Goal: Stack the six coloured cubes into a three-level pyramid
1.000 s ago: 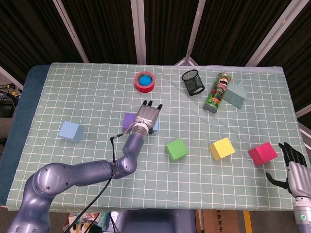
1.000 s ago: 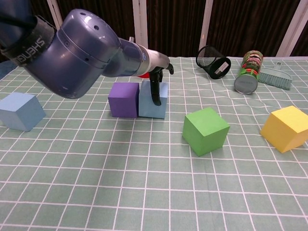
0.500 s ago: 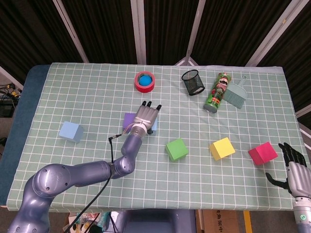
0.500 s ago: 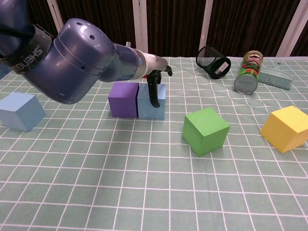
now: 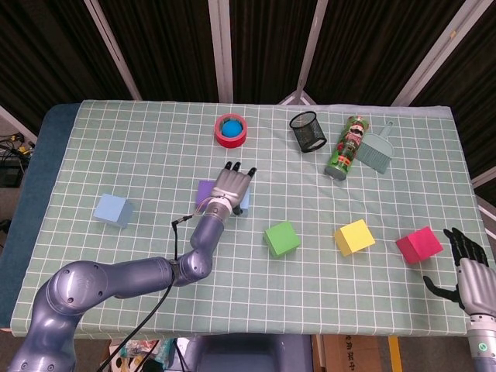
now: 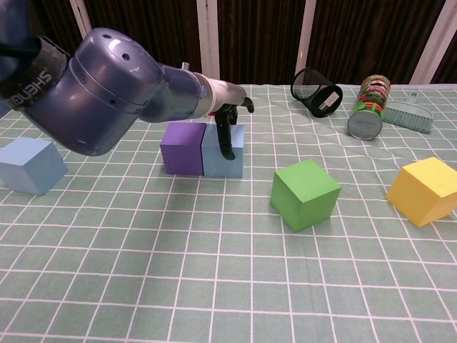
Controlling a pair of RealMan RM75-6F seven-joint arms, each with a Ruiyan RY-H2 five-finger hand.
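The left hand (image 5: 232, 186) lies over the blue cube (image 6: 224, 151), fingers draped on its top and one down its front face, apparently seating it flush against the purple cube (image 6: 183, 148) as a base row; whether it is actually clamped cannot be told. From the purple cube, the light blue cube (image 5: 114, 210) sits well left, and the green cube (image 5: 281, 239), yellow cube (image 5: 354, 236) and red cube (image 5: 419, 245) lie progressively further right, all unstacked. The right hand (image 5: 466, 262) idles just beyond the red cube, fingers spread and empty.
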